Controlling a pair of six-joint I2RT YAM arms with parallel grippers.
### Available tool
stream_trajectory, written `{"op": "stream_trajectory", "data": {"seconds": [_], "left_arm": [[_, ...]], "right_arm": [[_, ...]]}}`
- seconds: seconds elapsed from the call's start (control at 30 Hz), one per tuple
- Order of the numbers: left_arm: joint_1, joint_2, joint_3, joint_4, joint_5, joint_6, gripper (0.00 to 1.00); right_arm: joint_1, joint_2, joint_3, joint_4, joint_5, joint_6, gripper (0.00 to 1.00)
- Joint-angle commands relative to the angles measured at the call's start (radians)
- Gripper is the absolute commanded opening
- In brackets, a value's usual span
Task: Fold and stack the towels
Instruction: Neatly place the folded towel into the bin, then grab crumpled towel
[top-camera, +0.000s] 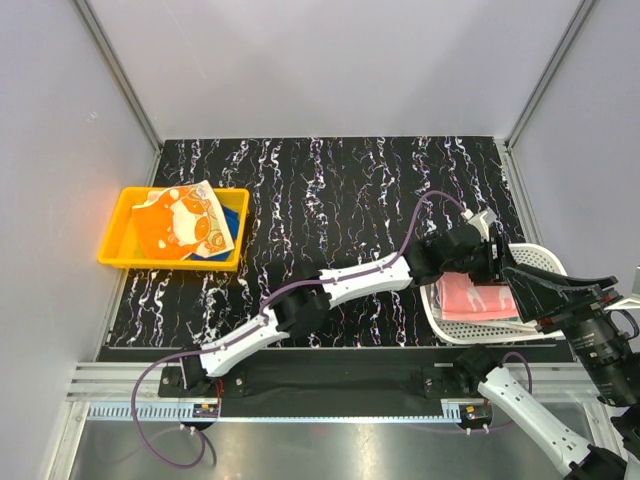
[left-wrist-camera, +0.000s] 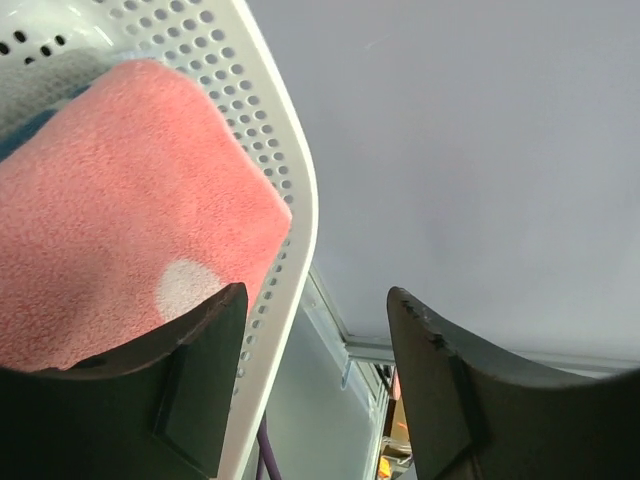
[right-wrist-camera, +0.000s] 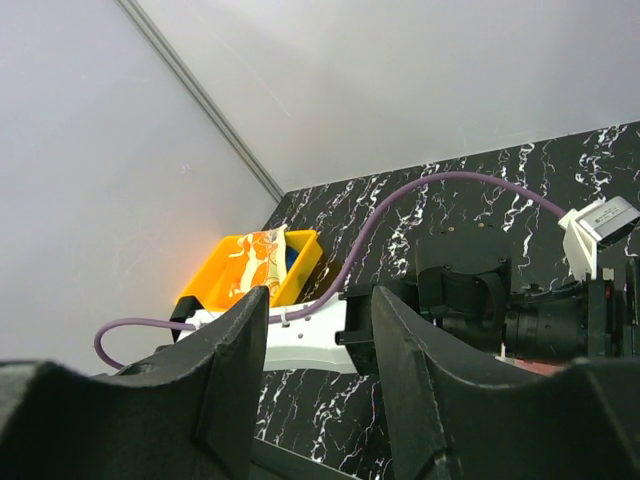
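Note:
A pink towel with white marks (top-camera: 470, 297) lies in the white mesh basket (top-camera: 545, 255) at the right. My left gripper (top-camera: 495, 265) reaches across to the basket and is open. In the left wrist view, the left gripper (left-wrist-camera: 316, 296) has one finger over the pink towel (left-wrist-camera: 120, 200) and the basket rim (left-wrist-camera: 290, 160) between its jaws. It holds nothing. My right gripper (top-camera: 515, 280) hovers over the basket, open and empty (right-wrist-camera: 320, 292). A cartoon-printed orange towel (top-camera: 185, 222) lies on a blue towel (top-camera: 232, 212) in the yellow tray.
The yellow tray (top-camera: 120, 250) sits at the table's far left and also shows in the right wrist view (right-wrist-camera: 220, 270). The left arm (top-camera: 350, 280) stretches diagonally across the black marbled table (top-camera: 330, 190). Grey walls enclose the back and sides.

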Motion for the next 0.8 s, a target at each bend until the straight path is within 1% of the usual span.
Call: {"op": "stream_trajectory", "data": {"seconds": [0.0, 0.1, 0.13, 0.17, 0.2, 0.23, 0.27, 0.3, 0.33, 0.37, 0.4, 0.43, 0.47, 0.5, 0.53, 0.57, 0.63, 0.67, 0.7, 0.77], "left_arm": [[0.023, -0.11, -0.059, 0.122, 0.055, 0.06, 0.63], [0.043, -0.228, -0.152, 0.141, 0.048, 0.114, 0.63], [0.051, -0.266, -0.248, 0.143, 0.039, 0.129, 0.63], [0.06, -0.306, -0.308, 0.164, 0.029, 0.157, 0.63], [0.086, -0.405, -0.368, 0.175, 0.017, 0.172, 0.64], [0.098, -0.45, -0.492, 0.176, 0.009, 0.19, 0.64], [0.112, -0.508, -0.546, 0.176, -0.003, 0.226, 0.64], [0.138, -0.605, -0.605, 0.166, -0.027, 0.246, 0.64], [0.153, -0.663, -0.654, 0.15, -0.047, 0.264, 0.64], [0.17, -0.716, -0.76, 0.117, -0.067, 0.29, 0.64], [0.21, -0.766, -0.81, 0.088, -0.117, 0.301, 0.65], [0.233, -0.882, -0.855, 0.057, -0.156, 0.31, 0.65], [0.257, -0.938, -0.961, -0.05, -0.205, 0.315, 0.66], [0.32, -1.004, -1.01, -0.093, -0.284, 0.315, 0.66], [0.359, -1.108, -1.062, -0.141, -0.347, 0.315, 0.66], [0.452, -1.16, -1.132, -0.26, -0.429, 0.306, 0.66], [0.555, -1.245, -1.202, -0.348, -0.496, 0.319, 0.66], [0.611, -1.312, -1.226, -0.426, -0.551, 0.342, 0.66], [0.721, -1.333, -1.255, -0.46, -0.578, 0.364, 0.67], [0.82, -1.346, -1.266, -0.55, -0.648, 0.413, 0.69]], "right_arm": [[0.008, 0.006, -0.01, 0.02, -0.015, 0.006, 0.52], [0.007, 0.016, -0.015, 0.029, -0.011, 0.013, 0.52], [0.008, 0.027, -0.016, 0.028, -0.008, 0.017, 0.52], [0.008, 0.033, -0.016, 0.026, -0.006, 0.025, 0.52], [0.007, 0.039, -0.018, 0.029, -0.01, 0.028, 0.53], [0.007, 0.054, -0.021, 0.032, -0.012, 0.031, 0.52], [0.008, 0.065, -0.027, 0.042, -0.015, 0.037, 0.53], [0.007, 0.074, -0.03, 0.046, -0.024, 0.042, 0.53], [0.008, 0.103, -0.035, 0.049, -0.024, 0.046, 0.53], [0.008, 0.119, -0.045, 0.061, -0.024, 0.052, 0.53], [0.007, 0.142, -0.053, 0.069, -0.035, 0.054, 0.54], [0.007, 0.189, -0.061, 0.08, -0.037, 0.055, 0.54], [0.008, 0.22, -0.079, 0.085, -0.035, 0.063, 0.54], [0.007, 0.249, -0.088, 0.091, -0.046, 0.066, 0.54], [0.007, 0.313, -0.099, 0.098, -0.053, 0.071, 0.54], [0.008, 0.341, -0.128, 0.13, -0.082, 0.077, 0.53], [0.008, 0.409, -0.165, 0.182, -0.116, 0.082, 0.54], [0.008, 0.43, -0.2, 0.233, -0.13, 0.086, 0.53], [0.007, 0.455, -0.211, 0.252, -0.151, 0.088, 0.53], [0.007, 0.524, -0.235, 0.298, -0.173, 0.091, 0.53]]}}
